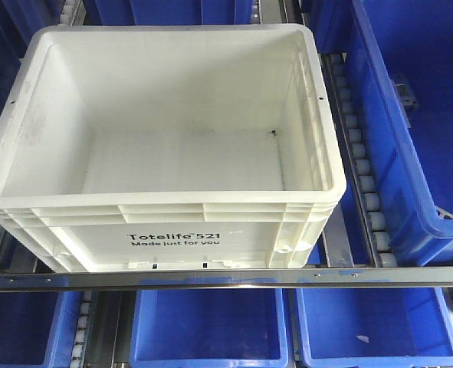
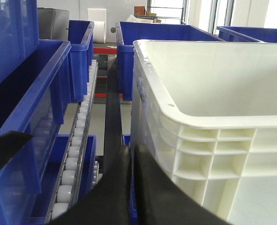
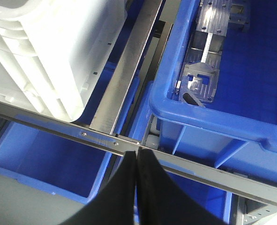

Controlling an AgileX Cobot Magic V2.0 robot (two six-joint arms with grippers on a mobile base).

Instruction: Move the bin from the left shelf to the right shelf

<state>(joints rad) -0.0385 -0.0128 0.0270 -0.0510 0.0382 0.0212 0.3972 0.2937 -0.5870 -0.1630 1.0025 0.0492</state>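
Pincer on the left (image 2: pixel 131 154) is clenched on nothing, its two dark fingers pressed tip to tip just beside the near left corner of the white bin (image 1: pixel 165 146), low against the ribbed wall. It sits in the narrow gap between that wall and the roller track (image 2: pixel 77 154), which looks like the only lane along this side, since a blue bin (image 2: pixel 30 117) crowds the far side of the rollers. Whether the fingers touch the bin wall I cannot tell.

The white bin stands upright and empty on the shelf, its printed front just behind the steel rail (image 1: pixel 226 277) that runs across the shelf's front edge; that rail probably keeps it from sliding off. In the front view it fills the bay on the left, with a second roller track (image 1: pixel 364 176) and a large blue bin (image 1: pixel 410 115) to its right, and more blue bins on the level below. From these pictures alone I cannot settle which bay counts as left or right shelf for the task.

The right pincer (image 3: pixel 137 157) is likewise shut and empty, tips together above the rail where it meets a cross rail, between the white bin's right corner and the blue bin holding metal parts (image 3: pixel 206 70). It grips nothing.
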